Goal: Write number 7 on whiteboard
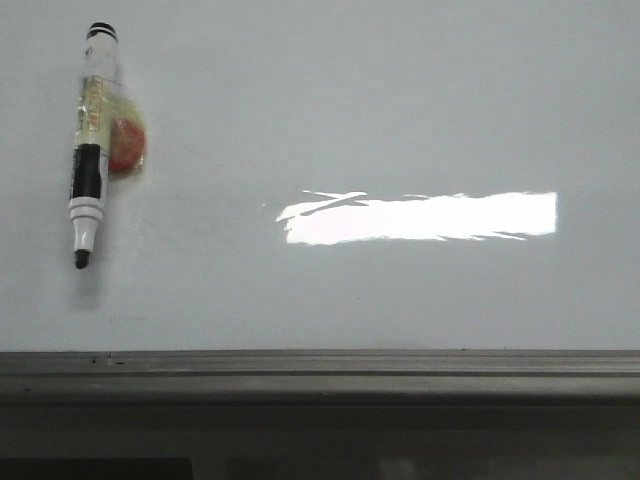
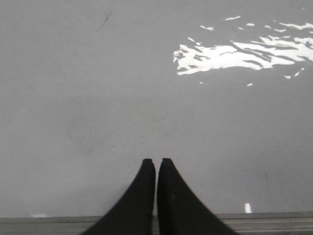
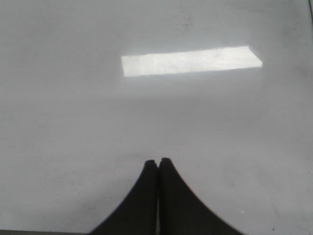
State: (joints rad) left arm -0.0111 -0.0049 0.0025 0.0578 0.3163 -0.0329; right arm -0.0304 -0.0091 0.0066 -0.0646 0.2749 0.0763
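Light: dim, even, grey.
Glare: bright white patch on the glossy whiteboard, rippled in the left wrist view.
Focus: soft throughout.

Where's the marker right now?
Front view: the marker lies on the whiteboard at far left, uncapped tip toward the grey ledge, left of the glare patch.

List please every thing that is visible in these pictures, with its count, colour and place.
whiteboard: one, pale grey-white, fills most of each view; no 7 on it yet
marker: one, uncapped, white and black with black tip, far left on the board, front view
round piece: one, red-orange, beside the marker, touching it
glare patch: one, bright white, mid-board
ledge: one, grey, along the board's near edge
left gripper: black fingers together, empty
right gripper: black fingers together, empty
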